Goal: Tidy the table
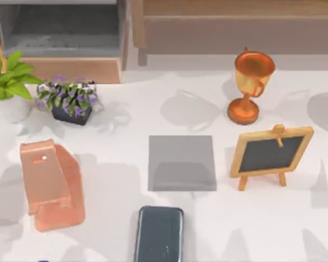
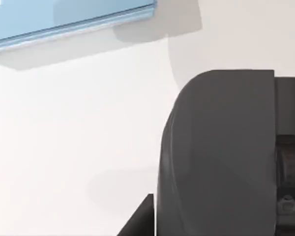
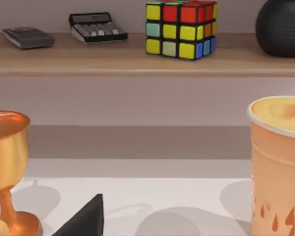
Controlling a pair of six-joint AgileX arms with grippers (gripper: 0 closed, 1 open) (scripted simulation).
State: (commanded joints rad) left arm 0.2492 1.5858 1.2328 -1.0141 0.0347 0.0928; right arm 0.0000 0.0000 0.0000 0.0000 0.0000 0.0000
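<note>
The worktop (image 1: 120, 144), white with faint grey marbling, is spread across the whole top view, and everything else is set on it or behind it. A grey mat (image 1: 181, 162) is laid flat near its middle.

Reckoned from the mat in the top view:
- A dark phone (image 1: 159, 234) is laid flat at 6 o'clock, just beside the mat and cut by the picture's edge.
- A pink stand (image 1: 52, 183) is placed at 9 o'clock, well apart.
- A small chalkboard (image 1: 270, 154) on a wooden easel is propped at 3 o'clock, near the mat.
- A copper trophy (image 1: 250, 84) is stood upright at 1 o'clock, just behind the chalkboard.
- A pot of purple flowers (image 1: 71, 101) is seen at 10 o'clock, with a green plant (image 1: 8, 82) in a white pot beside it at its 9 o'clock.
- A wooden cabinet (image 1: 60, 33) with a grey compartment is set at 11 o'clock, behind the flowers.

In the right wrist view the trophy (image 3: 7, 167) and an orange cup (image 3: 280, 167) are seen well apart on the worktop. Behind them, a shelf (image 3: 137, 56) is loaded with a puzzle cube (image 3: 181, 28), a calculator (image 3: 97, 26) and a black round object (image 3: 282, 27).

A dark wedge of the right gripper (image 3: 83, 219) is caught near the trophy. A like wedge of the left gripper (image 2: 140, 219) is seen over bare white surface. Whether either is open or closed cannot be told.
</note>
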